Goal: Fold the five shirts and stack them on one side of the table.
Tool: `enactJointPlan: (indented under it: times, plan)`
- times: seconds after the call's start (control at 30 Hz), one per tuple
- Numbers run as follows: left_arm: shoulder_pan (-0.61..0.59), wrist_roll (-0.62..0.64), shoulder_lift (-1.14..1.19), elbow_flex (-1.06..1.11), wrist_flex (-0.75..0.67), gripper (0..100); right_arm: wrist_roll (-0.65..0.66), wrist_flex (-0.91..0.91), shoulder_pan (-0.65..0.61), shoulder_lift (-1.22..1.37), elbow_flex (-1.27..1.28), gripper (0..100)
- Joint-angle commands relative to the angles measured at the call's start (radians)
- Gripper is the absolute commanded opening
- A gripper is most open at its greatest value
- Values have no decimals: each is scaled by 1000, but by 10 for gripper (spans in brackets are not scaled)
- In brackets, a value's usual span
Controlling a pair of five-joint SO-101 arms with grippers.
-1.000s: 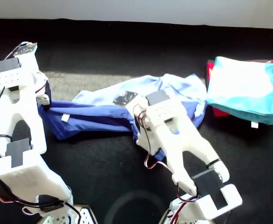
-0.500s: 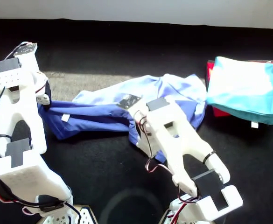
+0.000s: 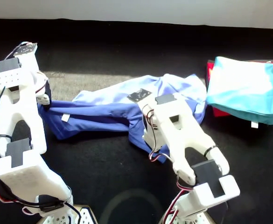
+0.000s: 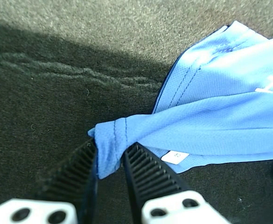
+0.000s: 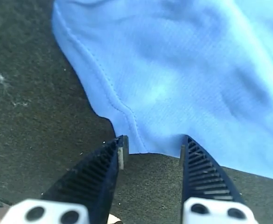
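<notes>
Now the right tool [image 5: 153, 144], jaws wide, has shifted along the hem of the blue shirt [image 3: 103, 105], whose corner the left tool [image 4: 111, 149] pinches, readying a fold.

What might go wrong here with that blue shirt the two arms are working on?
The left gripper pinches just a small bunched corner of the blue shirt, so a pull might slip it free. The right gripper is open with only the hem's edge between its jaws; closing may catch little cloth. The shirt's end lies beside the folded stack, which dragging might disturb.
</notes>
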Motion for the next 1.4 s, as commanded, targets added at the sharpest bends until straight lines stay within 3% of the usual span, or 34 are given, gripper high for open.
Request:
enactJointPlan:
  times: [0.0, 0.13, 0.43, 0.63, 0.73, 0.83, 1.03, 1.37]
  plan:
    - [-12, -8, -5, -41, -5, 8, -41, 13, -25, 10, -7, 190]
    - [-13, -8, -5, -41, -5, 8, -75, 15, -47, 15, 7, 256]
    - [-13, -8, -5, -41, -5, 8, -75, -1, -39, 16, 97, 260]
    - [-12, -8, -5, -41, -5, 8, -78, -174, -33, 18, 208, 259]
    - [-12, -8, -5, -36, 2, 8, -80, -202, -2, 12, 217, 189]
    - [-12, -8, -4, -31, 3, 8, -80, -186, 54, 8, 153, 12]
    - [-1, -9, -4, -33, 28, 8, -78, -33, 151, -41, -31, 6]
    - [159, -9, -16, -42, 189, 8, -74, 50, 176, -456, -91, 6]
